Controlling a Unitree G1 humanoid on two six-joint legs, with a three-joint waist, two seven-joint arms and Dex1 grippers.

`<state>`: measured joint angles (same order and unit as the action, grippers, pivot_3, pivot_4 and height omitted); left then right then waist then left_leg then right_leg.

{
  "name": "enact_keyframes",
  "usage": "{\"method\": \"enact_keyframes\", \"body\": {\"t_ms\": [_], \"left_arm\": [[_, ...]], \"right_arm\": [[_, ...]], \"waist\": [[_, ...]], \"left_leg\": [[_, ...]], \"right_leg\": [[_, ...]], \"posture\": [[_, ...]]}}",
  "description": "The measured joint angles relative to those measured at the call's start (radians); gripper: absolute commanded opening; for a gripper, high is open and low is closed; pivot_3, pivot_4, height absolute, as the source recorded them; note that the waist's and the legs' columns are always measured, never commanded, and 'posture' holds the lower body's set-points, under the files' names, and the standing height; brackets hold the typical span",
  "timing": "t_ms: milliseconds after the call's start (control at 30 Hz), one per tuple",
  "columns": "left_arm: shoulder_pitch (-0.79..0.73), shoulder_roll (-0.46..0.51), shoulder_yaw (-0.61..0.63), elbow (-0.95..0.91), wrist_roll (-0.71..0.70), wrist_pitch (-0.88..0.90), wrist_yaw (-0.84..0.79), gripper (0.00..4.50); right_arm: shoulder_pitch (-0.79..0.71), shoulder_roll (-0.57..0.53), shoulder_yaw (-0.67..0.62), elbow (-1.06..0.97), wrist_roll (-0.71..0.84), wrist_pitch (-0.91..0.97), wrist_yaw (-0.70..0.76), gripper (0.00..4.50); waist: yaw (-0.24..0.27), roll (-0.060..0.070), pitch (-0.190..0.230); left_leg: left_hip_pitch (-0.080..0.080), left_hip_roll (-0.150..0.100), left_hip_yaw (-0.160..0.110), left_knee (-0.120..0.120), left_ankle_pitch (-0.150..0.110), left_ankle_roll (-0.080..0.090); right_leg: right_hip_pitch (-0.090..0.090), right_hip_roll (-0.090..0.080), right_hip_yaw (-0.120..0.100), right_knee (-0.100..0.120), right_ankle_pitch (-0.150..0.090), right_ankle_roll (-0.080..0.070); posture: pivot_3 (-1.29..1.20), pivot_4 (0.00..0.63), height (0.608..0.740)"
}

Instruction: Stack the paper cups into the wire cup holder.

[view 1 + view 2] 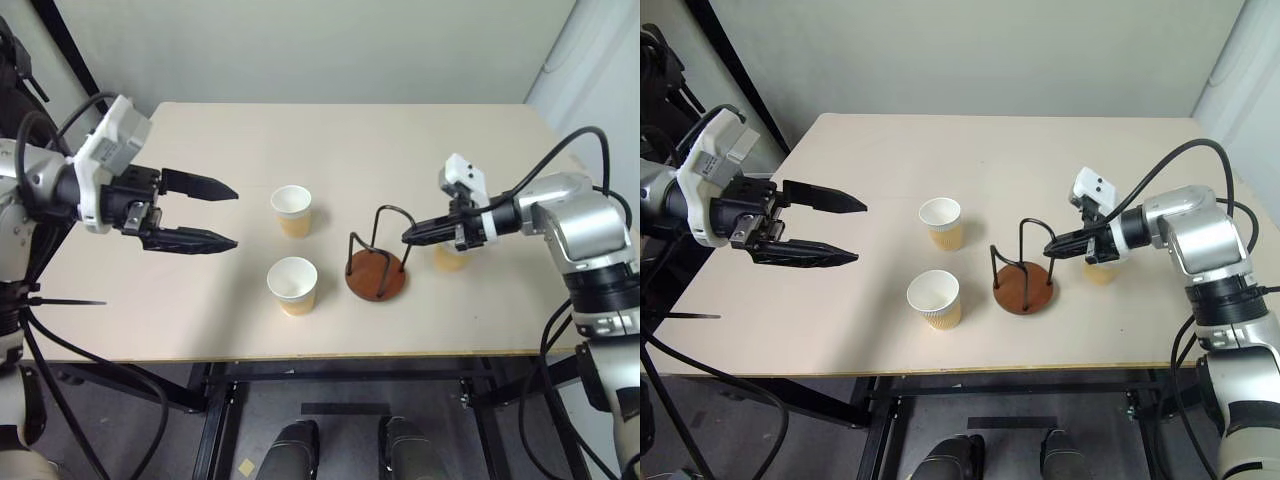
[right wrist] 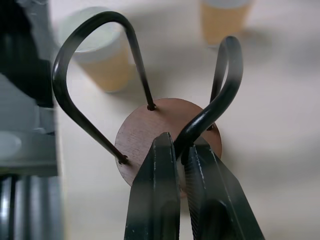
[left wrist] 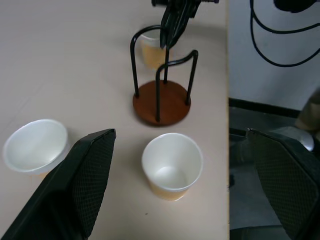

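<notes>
Right end effector pinches a wire cup holder loop, angled downward.

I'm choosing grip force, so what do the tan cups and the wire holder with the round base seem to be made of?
The three tan tapered cups look like matte paper, with white insides and rolled rims. The holder's reddish-brown disc base looks like smooth wood or a wood-look board; I cannot tell which. Its thin black loops look like glossy coated metal wire.

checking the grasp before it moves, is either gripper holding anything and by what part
The right gripper is shut on the wire cup holder, pinching one wire loop. The left gripper is open, holding nothing.
</notes>
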<state>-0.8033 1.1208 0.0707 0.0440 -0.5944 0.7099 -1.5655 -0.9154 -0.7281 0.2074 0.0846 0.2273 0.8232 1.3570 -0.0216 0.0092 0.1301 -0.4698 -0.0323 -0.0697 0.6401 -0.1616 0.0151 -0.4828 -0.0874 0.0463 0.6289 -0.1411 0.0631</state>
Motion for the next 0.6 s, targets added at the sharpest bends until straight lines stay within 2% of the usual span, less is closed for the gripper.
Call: {"method": "enact_keyframes", "body": {"t_ms": [167,300,467,600], "left_arm": [[-0.002,-0.001,-0.030,-0.008,-0.007,0.004,-0.005,4.50],[-0.024,-0.007,-0.082,-0.008,-0.001,0.001,-0.008,4.50],[-0.050,-0.007,-0.085,-0.008,-0.002,-0.003,-0.008,4.50],[-0.050,-0.008,-0.086,-0.008,-0.003,-0.003,-0.007,4.50]], "right_arm": [[0.021,0.004,0.000,-0.056,0.038,0.039,-0.034,0.03],[0.021,0.010,0.011,-0.054,0.045,0.034,-0.050,0.03],[0.021,0.011,0.048,-0.022,0.035,-0.008,-0.055,0.03],[0.021,0.010,0.076,-0.004,0.019,-0.036,-0.056,1.20]], "waist": [[0.000,0.000,0.000],[0.001,0.000,0.000],[0.001,0.000,0.000],[0.001,0.000,0.000]], "left_leg": [[0.001,0.000,0.000,0.000,0.002,0.000],[0.001,0.000,-0.001,0.000,0.003,0.000],[0.001,0.000,-0.001,0.000,0.002,0.000],[0.000,0.000,-0.001,-0.001,0.002,0.000]], "right_leg": [[0.002,0.000,0.000,0.000,0.001,-0.002],[0.002,0.000,0.000,0.000,0.002,-0.003],[0.002,0.000,0.000,0.000,0.001,-0.002],[0.001,0.000,-0.001,0.000,0.001,-0.001]], "posture": [[0.00,0.150,0.740],[0.00,0.150,0.740],[0.00,0.150,0.740],[0.00,0.150,0.740]]}}
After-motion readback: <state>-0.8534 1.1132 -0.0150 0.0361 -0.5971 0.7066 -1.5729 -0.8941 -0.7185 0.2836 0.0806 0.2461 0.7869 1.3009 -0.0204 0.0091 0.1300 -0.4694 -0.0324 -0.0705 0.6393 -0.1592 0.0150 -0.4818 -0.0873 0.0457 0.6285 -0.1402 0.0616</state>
